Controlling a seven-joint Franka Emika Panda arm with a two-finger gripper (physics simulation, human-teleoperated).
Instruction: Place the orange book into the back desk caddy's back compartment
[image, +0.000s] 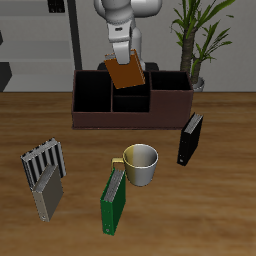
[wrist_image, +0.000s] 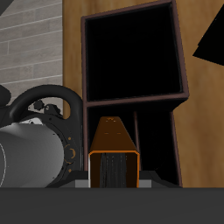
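closest to your exterior camera stands the green book (image: 114, 201), upright near the table's front edge, with a grey book and a black-and-white striped object beside it. just behind the green book sits one cream-coloured cup (image: 141, 164), round and smooth, and farther off the black book (image: 190, 139) stands upright on the wood-grain table (image: 220, 210).

your gripper (image: 123, 60) is clamped on the orange book (image: 126, 72), and in the wrist view you look straight down the book's (wrist_image: 115, 153) thin edge, its page block dark between orange covers, held between the jaws. the book hangs tilted in the air over the back desk caddy (image: 132, 100), above its cells and not touching them.

you can see books: one orange, one green, one black, one grey. you have one caddy in sight, a long low maroon-brown box with black lining and dividers. the wrist view shows a large open cell (wrist_image: 136, 57) of it beyond the book's edge and narrower slots just beside the book. a potted plant (image: 195, 40) stands behind the caddy.
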